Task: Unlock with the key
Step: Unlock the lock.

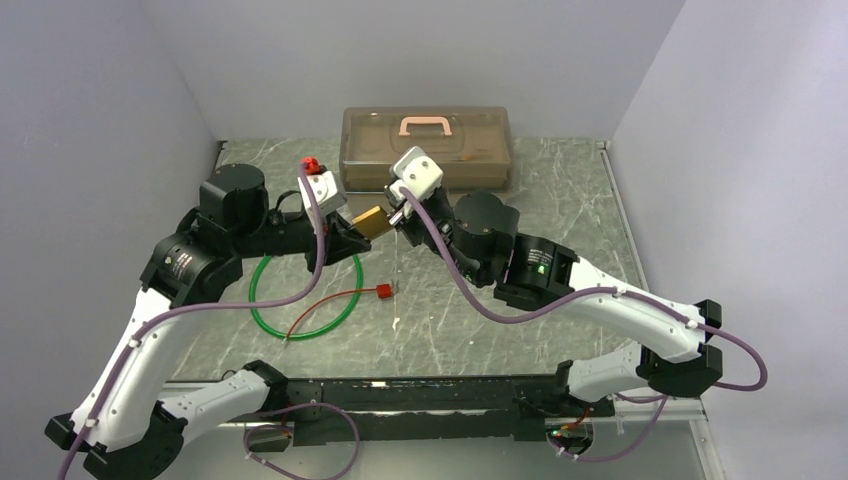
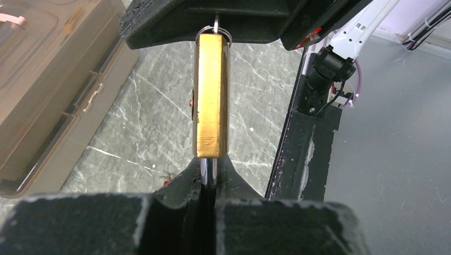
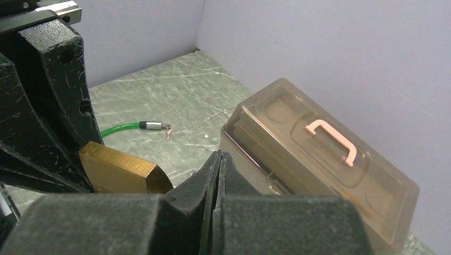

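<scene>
My left gripper (image 1: pixel 357 230) holds the small brass padlock (image 1: pixel 372 221) in the air above the table's middle. In the left wrist view the left gripper (image 2: pixel 211 166) is shut on the padlock's silver shackle, and the brass body (image 2: pixel 211 95) points away from it. At the body's far end sits a small silver ring with a thin sliver of the key (image 2: pixel 215 29), right against the black fingers of my right gripper (image 1: pixel 398 214). The right gripper (image 3: pixel 218 155) is shut, its tips just right of the padlock's end (image 3: pixel 119 172). Nothing shows between its fingers, and I cannot tell whether they pinch the key.
A brown translucent box (image 1: pixel 428 148) with a pink handle stands at the back, close behind both grippers. A green cable loop (image 1: pixel 300 300) and a red tag (image 1: pixel 383 291) on red wire lie on the marbled table below the padlock.
</scene>
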Controlling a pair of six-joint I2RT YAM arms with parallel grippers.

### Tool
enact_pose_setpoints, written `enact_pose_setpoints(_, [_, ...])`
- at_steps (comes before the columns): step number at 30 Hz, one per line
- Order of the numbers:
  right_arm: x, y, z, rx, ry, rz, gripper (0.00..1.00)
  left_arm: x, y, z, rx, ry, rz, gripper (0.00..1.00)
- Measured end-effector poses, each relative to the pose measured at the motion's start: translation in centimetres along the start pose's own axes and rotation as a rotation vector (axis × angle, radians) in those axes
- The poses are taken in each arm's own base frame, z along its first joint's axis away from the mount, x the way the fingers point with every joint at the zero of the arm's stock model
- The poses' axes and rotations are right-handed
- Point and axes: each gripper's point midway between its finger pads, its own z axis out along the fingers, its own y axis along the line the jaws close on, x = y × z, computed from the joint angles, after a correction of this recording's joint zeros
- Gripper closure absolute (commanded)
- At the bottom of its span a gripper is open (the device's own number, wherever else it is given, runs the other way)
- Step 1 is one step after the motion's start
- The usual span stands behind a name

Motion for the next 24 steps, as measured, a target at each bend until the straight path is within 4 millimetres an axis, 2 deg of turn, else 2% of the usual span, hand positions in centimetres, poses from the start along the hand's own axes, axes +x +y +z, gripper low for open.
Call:
enact_pose_setpoints(8, [0.6,0.1,0.1,0.022,0.053,-0.033,1.0,0.5,-0.2,-0.2,0.011,0.019,-0.007,1.0])
enact_pose_setpoints(9, [0.8,0.0,0.0,0.027,0.065,-0.04,0.95,0.6,-0.2,-0.1,0.018,0.021,-0.001,1.0])
enact_pose_setpoints(10, [0.9,-0.1,-0.1,0.028,0.075,-0.046,0.82,0.6,-0.3,-0.1,0.029,0.024,0.004,1.0])
enact_pose_setpoints(11, [1.0,-0.7,-0.1,0.031,0.089,-0.052,0.69,0.6,-0.4,0.0,0.039,0.025,0.012,1.0])
enact_pose_setpoints(12, [1.0,-1.1,-0.1,0.025,0.098,-0.052,0.62,0.5,-0.6,0.1,0.059,0.022,0.026,1.0])
enact_pose_setpoints(15, [0.6,-3.9,0.1,0.033,0.097,-0.008,0.47,0.4,-1.4,0.2,0.114,0.017,0.054,1.0])
enact_pose_setpoints(19, [0.6,-9.1,-1.1,0.064,0.083,0.051,0.42,0.0,-2.3,0.1,0.168,-0.001,0.087,1.0])
enact_pose_setpoints(21, [0.0,-10.0,-2.1,0.037,0.054,0.079,0.42,-0.2,-2.5,0.0,0.178,-0.008,0.095,1.0])
enact_pose_setpoints(24, [-1.3,-10.2,-3.9,-0.063,-0.007,0.126,0.41,-0.4,-2.7,-0.1,0.188,-0.013,0.1,1.0])
